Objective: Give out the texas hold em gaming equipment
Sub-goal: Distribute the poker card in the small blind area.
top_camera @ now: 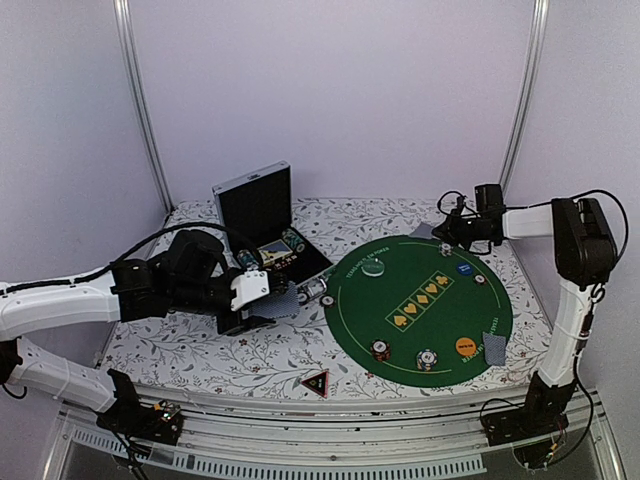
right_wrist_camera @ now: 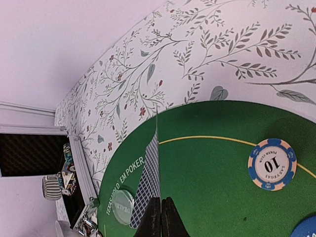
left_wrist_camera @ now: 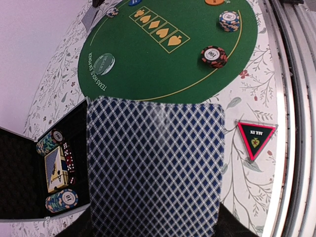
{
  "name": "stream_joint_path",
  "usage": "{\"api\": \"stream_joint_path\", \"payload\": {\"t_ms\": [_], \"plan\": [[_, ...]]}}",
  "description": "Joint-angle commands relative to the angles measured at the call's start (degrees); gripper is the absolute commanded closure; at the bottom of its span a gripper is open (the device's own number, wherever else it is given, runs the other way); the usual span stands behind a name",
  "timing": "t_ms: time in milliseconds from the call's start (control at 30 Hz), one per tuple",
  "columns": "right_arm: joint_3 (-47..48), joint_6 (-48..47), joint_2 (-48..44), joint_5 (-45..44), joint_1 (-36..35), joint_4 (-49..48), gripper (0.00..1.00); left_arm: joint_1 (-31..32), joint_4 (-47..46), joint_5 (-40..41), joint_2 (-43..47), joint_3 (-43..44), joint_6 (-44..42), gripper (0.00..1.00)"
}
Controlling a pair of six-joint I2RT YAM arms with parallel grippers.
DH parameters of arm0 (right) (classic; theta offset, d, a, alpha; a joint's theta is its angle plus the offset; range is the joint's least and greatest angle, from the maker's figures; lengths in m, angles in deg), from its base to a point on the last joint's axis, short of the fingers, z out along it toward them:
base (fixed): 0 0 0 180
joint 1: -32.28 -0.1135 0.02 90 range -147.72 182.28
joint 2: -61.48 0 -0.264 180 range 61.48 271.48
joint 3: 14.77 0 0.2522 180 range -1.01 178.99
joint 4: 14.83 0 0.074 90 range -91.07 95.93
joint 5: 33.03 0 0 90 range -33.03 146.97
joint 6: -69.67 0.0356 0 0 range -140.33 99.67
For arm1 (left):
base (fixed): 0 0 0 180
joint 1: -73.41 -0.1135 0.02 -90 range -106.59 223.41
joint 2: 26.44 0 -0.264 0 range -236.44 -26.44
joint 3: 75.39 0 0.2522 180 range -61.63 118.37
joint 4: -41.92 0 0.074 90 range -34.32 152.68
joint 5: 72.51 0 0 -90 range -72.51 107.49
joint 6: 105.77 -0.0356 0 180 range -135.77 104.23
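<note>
On my overhead view the left jaws sit at centre left, over the floral bench just in front of the open black case. They stand roughly halfway apart and hold a blue-checked card, whose back fills the lower half of the left wrist camera. I cannot tell whether it is 1 card or a pack.

The right jaws are at upper right, at the far rim of the round green mat. They are pressed together on a second card, which the right wrist camera shows almost edge-on, beside the pale dealer disc. I cannot tell whether that card touches the mat.

Near the mat's bottom rim lie a red-edged chip and a blue-edged chip. To their right is an orange disc, with a third card just beside it. A blue disc and a 10 chip lie in the mat's upper right part. The black red-edged triangle lies on the bench at bottom centre, off the mat. Spare chips remain in the case.
</note>
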Motion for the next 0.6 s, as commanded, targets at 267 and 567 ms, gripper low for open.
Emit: {"api": "stream_joint_path", "payload": {"t_ms": [267,567], "plan": [[3.67,3.26,5.91,-2.88,-0.76,-0.64,0.83,-0.53,-0.79,0.04,-0.43,0.05,-0.07,0.40],[1.62,-2.87,-3.48,-11.72,-2.63,6.57,0.64,-0.54,-0.71,0.07,-0.30,0.13,-0.01,0.40]]}}
